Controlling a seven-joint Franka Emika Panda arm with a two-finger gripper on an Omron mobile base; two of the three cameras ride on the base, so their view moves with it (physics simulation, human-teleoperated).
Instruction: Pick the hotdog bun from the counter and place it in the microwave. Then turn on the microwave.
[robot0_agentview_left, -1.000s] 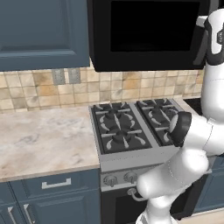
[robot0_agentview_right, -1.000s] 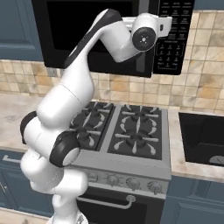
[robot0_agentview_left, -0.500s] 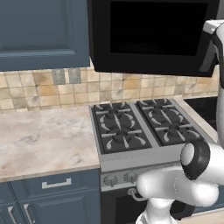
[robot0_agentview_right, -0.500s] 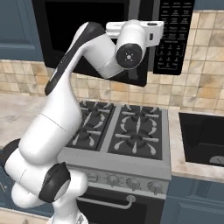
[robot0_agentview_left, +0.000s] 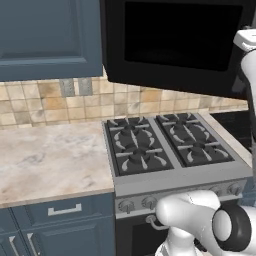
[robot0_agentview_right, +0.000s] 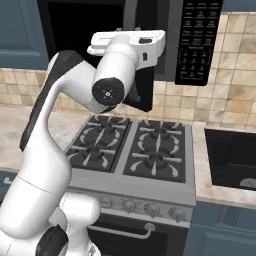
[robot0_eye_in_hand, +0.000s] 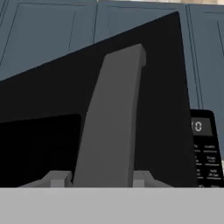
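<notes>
The black microwave (robot0_agentview_left: 175, 45) hangs above the stove, its dark glass door (robot0_agentview_right: 147, 85) swung partly outward on its left hinge. In the hand view the grey handle strip (robot0_eye_in_hand: 111, 122) of that door rises between my two finger tips, and my gripper (robot0_eye_in_hand: 103, 179) is shut on it. My white hand (robot0_agentview_right: 142, 42) is at the door's free edge, just left of the keypad (robot0_agentview_right: 197, 42). The marbled counter (robot0_agentview_left: 50, 155) lies left of the stove. The hotdog bun is out of view.
A black gas stove (robot0_agentview_left: 165, 145) sits directly under the microwave. A dark sink (robot0_agentview_right: 232, 160) is set into the worktop to its right. Blue upper cabinets (robot0_agentview_left: 50, 35) flank the microwave, and my arm's elbow (robot0_agentview_right: 107, 91) hangs low in front of the stove.
The microwave door has swung further outward with my hand on its handle. My elbow has dropped and moved left in the right base view.
</notes>
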